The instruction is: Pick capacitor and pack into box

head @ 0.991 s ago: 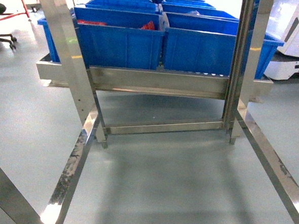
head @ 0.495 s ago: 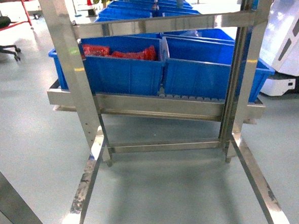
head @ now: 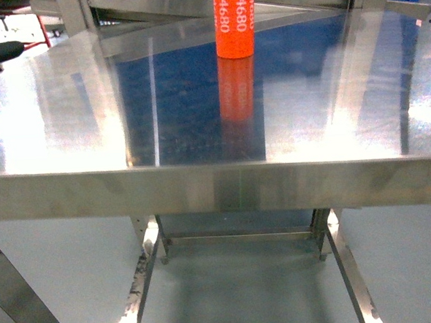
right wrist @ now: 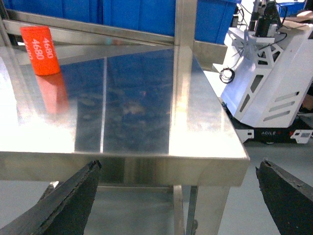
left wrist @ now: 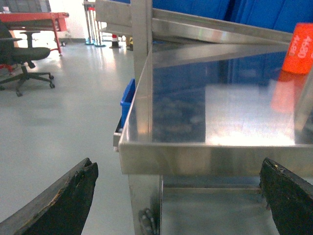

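L gripper is spread wide, jaws at the bottom corners of its wrist view, holding nothing, hanging just off the near edge of the steel table and a little higher than the top. The capacitor stands upright near the middle of the table toward the far side, orange w/ "4680" printed on it, well apart from both grippers; its reflection shows in the shiny top. R gripper is likewise spread, empty, in front of the table edge nr the right corner. Blue bins behind the table, but none marked as the target, so can't tell where it'll go. Risks, as I judge them: either arm coming straight in could hit the table lip, since both sit only a little above it; the cap is tall and upright, so a finger nudging it off-centre could tip it and let it roll on the slick steel; glare and reflection could throw off the aim.
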